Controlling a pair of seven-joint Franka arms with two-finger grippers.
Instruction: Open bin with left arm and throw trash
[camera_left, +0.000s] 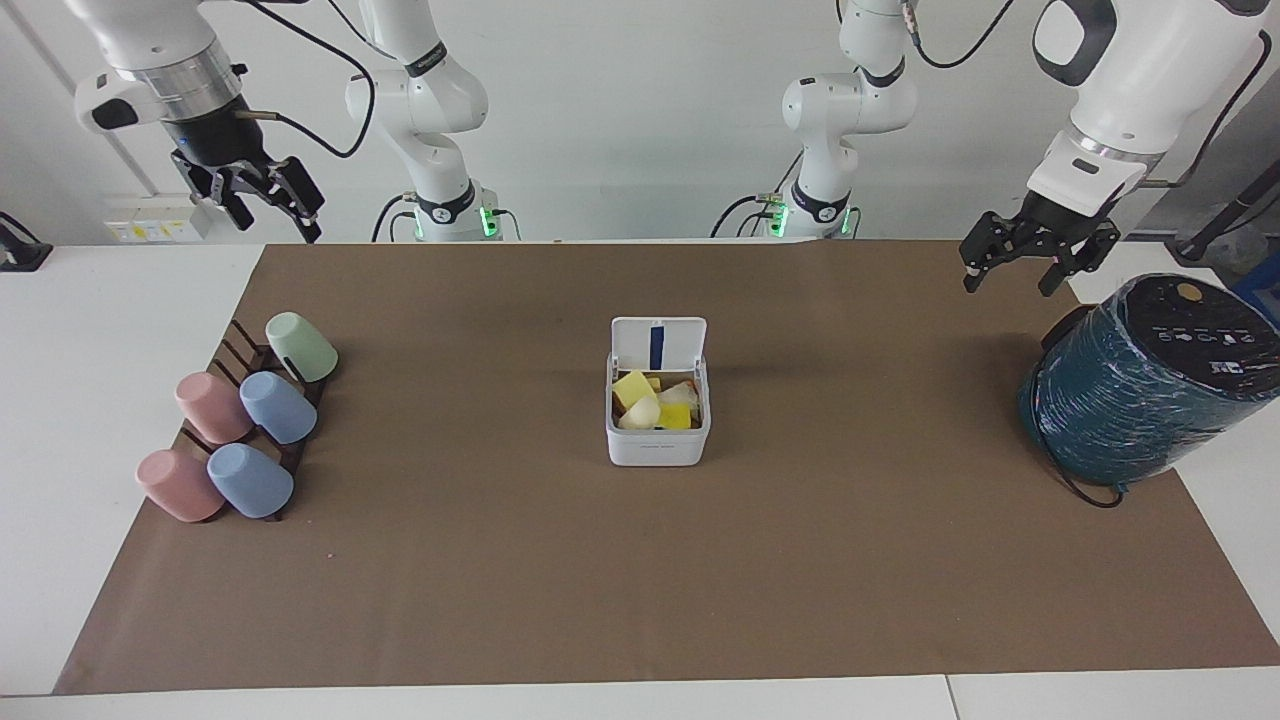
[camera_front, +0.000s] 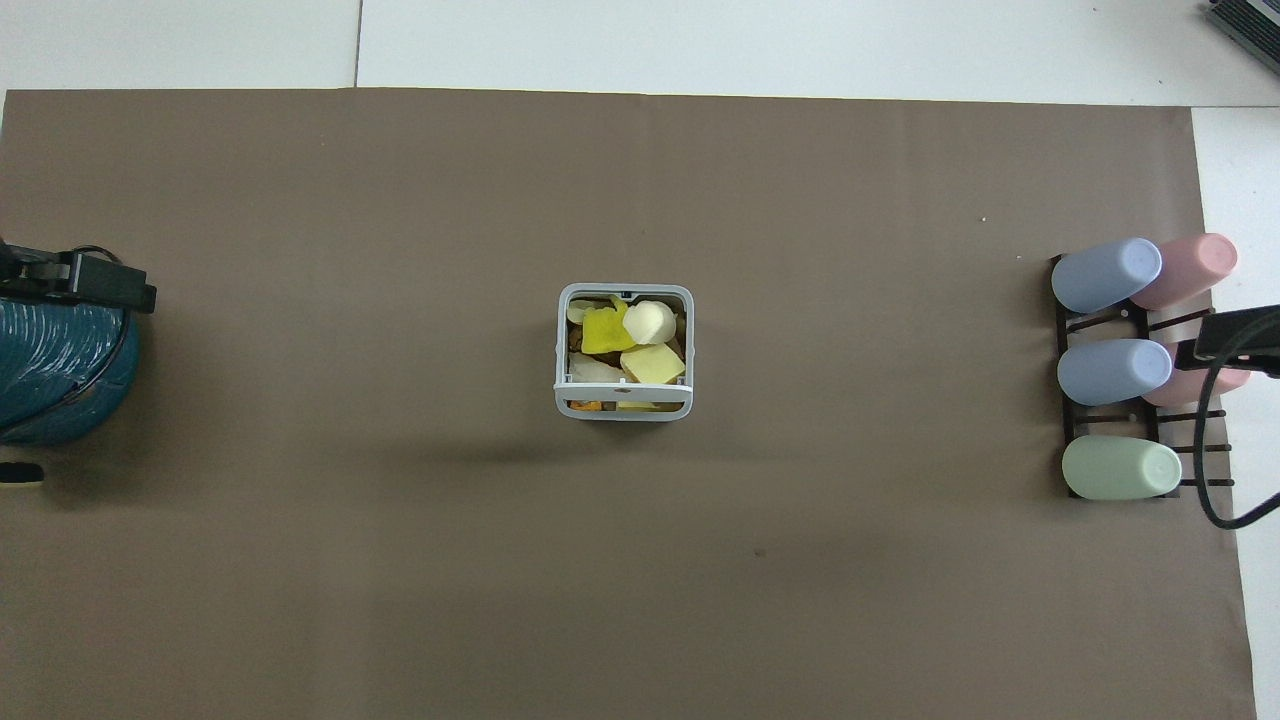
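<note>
Brown mat (camera_left: 800, 560) — bin (camera_left: 658, 440) dead centre, lid up, trash (camera_left: 648, 404) inside | left gripper (camera_left: 1030, 262) hangs empty, fingers spread, at two o'clock | right gripper (camera_left: 262, 200) — spread, empty, at ten o'clock

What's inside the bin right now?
The open bin holds a cream lump, a bright yellow scrap and a pale yellow wedge; whatever lies beneath them is mostly covered.

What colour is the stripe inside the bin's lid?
Blue, on the white lid of the bin; it shows best in the facing view.
</note>
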